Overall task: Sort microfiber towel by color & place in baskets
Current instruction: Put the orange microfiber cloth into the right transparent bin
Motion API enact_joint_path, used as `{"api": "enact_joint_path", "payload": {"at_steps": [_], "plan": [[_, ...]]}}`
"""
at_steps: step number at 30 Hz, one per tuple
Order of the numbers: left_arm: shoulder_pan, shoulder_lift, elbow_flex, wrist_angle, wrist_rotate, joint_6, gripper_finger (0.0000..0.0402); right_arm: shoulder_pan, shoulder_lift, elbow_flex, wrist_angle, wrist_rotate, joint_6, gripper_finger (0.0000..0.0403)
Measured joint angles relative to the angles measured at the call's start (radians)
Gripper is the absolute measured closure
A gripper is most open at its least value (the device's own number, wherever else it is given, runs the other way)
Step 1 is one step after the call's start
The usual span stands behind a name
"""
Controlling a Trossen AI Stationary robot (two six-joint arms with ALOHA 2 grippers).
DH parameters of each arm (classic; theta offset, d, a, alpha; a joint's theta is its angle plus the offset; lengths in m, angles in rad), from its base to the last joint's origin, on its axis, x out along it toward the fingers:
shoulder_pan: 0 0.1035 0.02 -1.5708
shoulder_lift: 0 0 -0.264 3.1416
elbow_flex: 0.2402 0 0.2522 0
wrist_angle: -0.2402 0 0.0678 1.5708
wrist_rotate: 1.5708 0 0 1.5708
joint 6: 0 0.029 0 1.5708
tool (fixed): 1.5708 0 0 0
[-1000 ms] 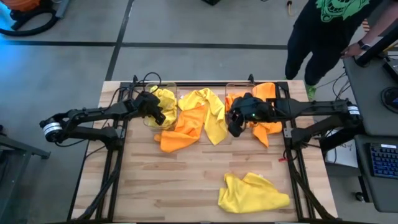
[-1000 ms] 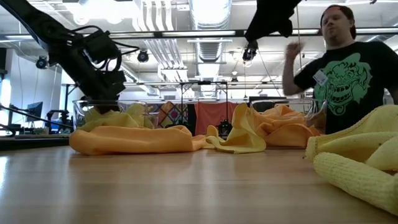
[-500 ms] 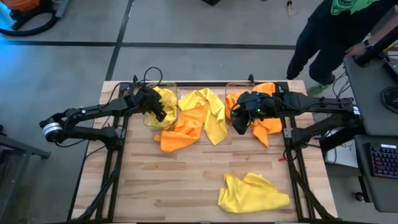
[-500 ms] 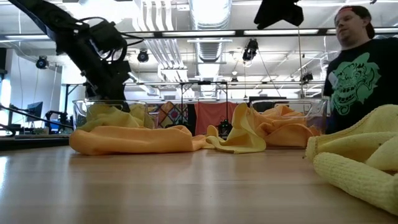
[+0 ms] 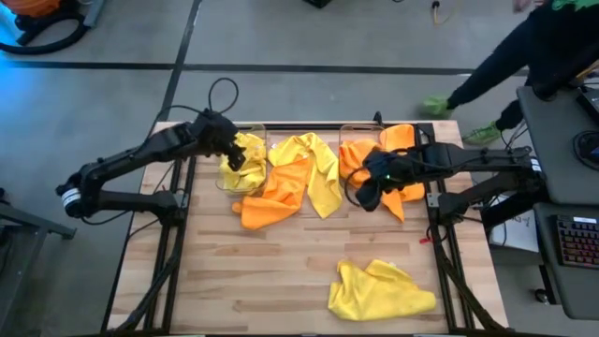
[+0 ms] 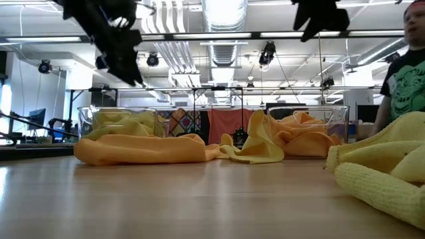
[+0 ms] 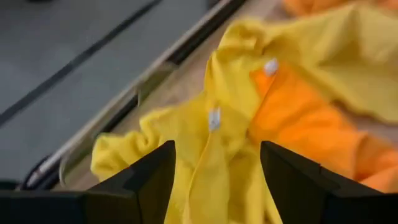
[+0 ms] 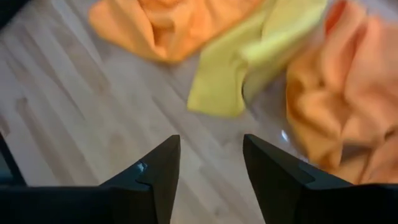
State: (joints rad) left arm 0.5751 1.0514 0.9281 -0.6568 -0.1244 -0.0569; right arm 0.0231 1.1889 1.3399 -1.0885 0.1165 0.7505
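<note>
My left gripper (image 5: 231,153) hangs open above the left basket (image 6: 87,119), clear of the yellow towel (image 7: 211,134) heaped inside it. My right gripper (image 8: 211,163) is open too. It hovers high over the near left corner of the right basket (image 6: 339,116), which holds orange towels (image 5: 401,159). Between the baskets lie a yellow towel (image 5: 318,168) and an orange towel (image 5: 271,198), both spread on the table and overlapping. Another yellow towel (image 5: 379,290) lies crumpled near the front right.
A person (image 5: 524,47) moves about beyond the table's far right corner, next to a desk with a keyboard (image 5: 576,239). Bare wood (image 5: 253,281) takes up the near left part of the table.
My left gripper has let go of the yellow towel in the left basket and gone up, clear of it; the towel stays in the basket. My right gripper has shifted a little toward the table's right and near edges, staying high. The person has walked off to the right.
</note>
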Motion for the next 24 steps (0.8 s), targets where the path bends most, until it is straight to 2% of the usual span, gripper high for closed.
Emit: {"api": "enact_joint_path", "payload": {"at_steps": [5, 13, 18, 24], "plan": [[-0.084, -0.08, -0.005, 0.096, 0.01, -0.006, 0.0182, 0.07, 0.0, -0.029, -0.096, -0.039, 0.149, 0.022], [-0.302, -0.208, -0.137, 0.323, 0.019, -0.061, 0.0182, 0.204, 0.005, -0.116, -0.145, -0.04, 0.36, 0.022], [-0.406, -0.261, -0.215, 0.423, 0.02, -0.084, 0.0182, 0.222, 0.005, -0.221, -0.168, -0.039, 0.382, 0.0221], [-0.438, -0.295, -0.242, 0.444, 0.019, -0.086, 0.0182, 0.21, 0.005, -0.401, -0.156, -0.004, 0.387, 0.022]]}}
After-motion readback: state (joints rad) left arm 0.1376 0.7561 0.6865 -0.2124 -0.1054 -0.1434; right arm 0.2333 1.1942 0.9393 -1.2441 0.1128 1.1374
